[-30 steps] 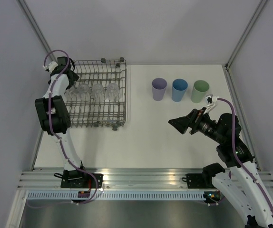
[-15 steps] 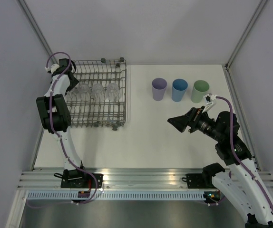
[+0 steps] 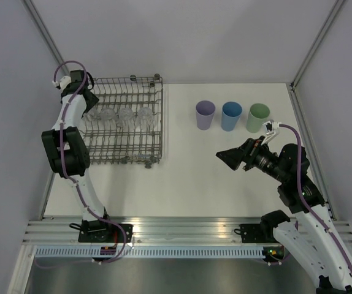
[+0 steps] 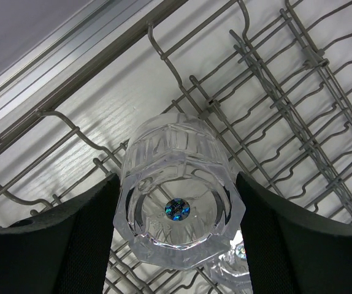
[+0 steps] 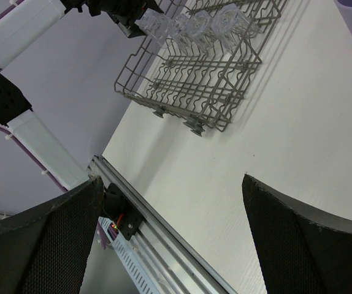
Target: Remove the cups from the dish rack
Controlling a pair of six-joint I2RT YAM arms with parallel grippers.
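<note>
Cups of two kinds are shown. Three opaque ones, the lilac cup (image 3: pixel 205 114), blue cup (image 3: pixel 231 116) and green cup (image 3: pixel 257 117), stand upright in a row on the table (image 3: pixel 188 165), well apart from the dish rack (image 3: pixel 161 125) at the far left. Clear cups (image 3: pixel 126 115) sit in a row among the rack's prongs. The clear cup (image 4: pixel 176 184) nearest the rack's left wall, its base toward the wrist camera, lies between the fingers (image 4: pixel 72 245) of the left pincer (image 4: pixel 176 205). That pincer is closed to the cup's width, with a finger against each side. The right pincer (image 5: pixel 171 184) hovers over bare table, spread wide and holding nothing. The clear cup is judged light and rigid, with smooth faceted walls that are likely to slip. The best hold is across the wall at mid-height, followed by a straight lift so that the rim does not catch the wires. The gripped cup's rim is hidden beneath its own body, so it cannot be told whether it has come free of the prongs. From above, the transparent walls blur into the wires and the arm masks the left pincer. The right wrist view cuts off the lilac cup at the corner.
</note>
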